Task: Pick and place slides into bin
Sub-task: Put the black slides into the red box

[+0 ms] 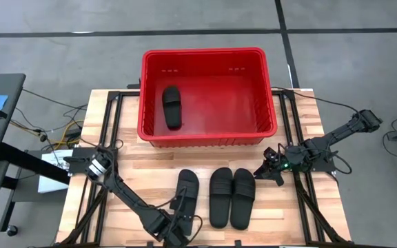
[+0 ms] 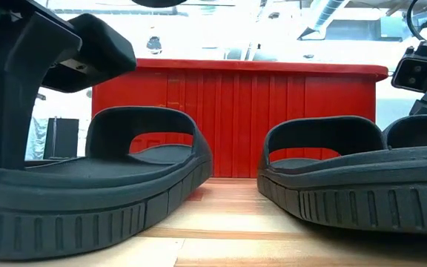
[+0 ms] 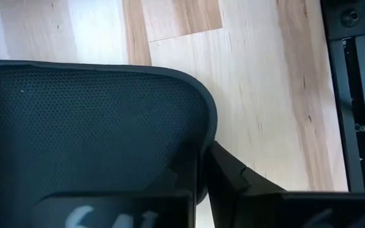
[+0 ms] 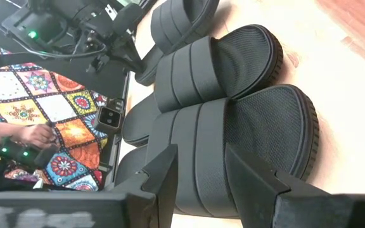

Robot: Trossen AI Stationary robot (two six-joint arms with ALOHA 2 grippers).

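The red bin (image 1: 205, 52) stands at the table's far middle, and one black slide (image 1: 171, 107) lies flat on its floor. Three more black slides lie sole-down on the wood in front of it: a single one (image 1: 187, 196) and a side-by-side pair (image 1: 221, 198) (image 1: 242, 198). My left gripper (image 1: 178, 227) is at the single slide's near end, shut. My right gripper (image 1: 264, 172) is open above the table just right of the pair, and its fingers frame the nearest slide (image 4: 233, 145) without touching it. My left gripper is at the single slide's near end by its rim (image 3: 200, 161). One finger lies over the footbed (image 3: 106, 212) and the other (image 3: 233, 180) outside the edge, coming from above. The slide's sole rests on the table (image 2: 87, 215).
Black frame rails (image 1: 302, 200) run along both sides of the wooden table. The bin wall (image 2: 236, 111) rises right behind the slides. Beyond the table's near edge a person's hand (image 4: 30, 136) and patterned cloth show.
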